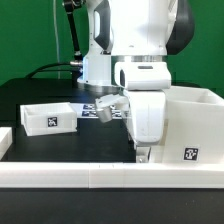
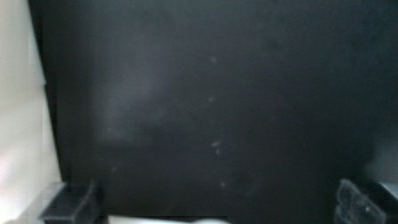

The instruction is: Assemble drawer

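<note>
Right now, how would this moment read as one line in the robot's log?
fingers: open, empty, low over table | small tray: on table, not held | large case: on table, not held

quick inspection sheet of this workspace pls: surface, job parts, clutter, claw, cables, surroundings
surface: black matte tabletop, dark and plain.
job's things: small white open-topped plastic tray with a square tag on the exterior view's left; large white boxy plastic case with a tag on its right; second tray not identifiable.
clutter: nothing seen.
grippers: white arm's claw low over the tabletop, by the case's near edge in the exterior view, open, holding nothing.
cables: black cables behind the arm.
surroundings: long low white border wall in front; marker board behind; green backdrop.
</note>
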Action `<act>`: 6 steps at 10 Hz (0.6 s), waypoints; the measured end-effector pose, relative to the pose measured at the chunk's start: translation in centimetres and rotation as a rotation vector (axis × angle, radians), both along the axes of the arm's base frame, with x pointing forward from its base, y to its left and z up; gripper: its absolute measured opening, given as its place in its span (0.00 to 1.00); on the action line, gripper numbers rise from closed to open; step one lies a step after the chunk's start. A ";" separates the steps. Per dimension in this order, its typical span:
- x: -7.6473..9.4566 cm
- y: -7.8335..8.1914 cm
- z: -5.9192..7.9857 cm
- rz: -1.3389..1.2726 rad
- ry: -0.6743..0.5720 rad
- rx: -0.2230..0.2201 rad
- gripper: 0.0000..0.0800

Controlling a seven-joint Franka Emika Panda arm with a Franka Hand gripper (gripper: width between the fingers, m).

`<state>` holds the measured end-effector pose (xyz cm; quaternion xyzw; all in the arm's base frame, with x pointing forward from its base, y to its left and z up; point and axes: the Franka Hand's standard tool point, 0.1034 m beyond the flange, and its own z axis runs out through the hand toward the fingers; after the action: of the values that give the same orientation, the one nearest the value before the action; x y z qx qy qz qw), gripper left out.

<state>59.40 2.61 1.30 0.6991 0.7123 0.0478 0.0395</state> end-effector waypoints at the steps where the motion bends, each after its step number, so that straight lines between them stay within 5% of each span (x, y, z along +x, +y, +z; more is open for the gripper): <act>1: 0.2 0.3 0.3 -0.001 0.022 -0.004 0.81; 6: 0.6 0.1 0.7 0.002 0.087 -0.020 0.81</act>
<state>60.02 2.76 2.02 0.6995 0.7144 0.0101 0.0152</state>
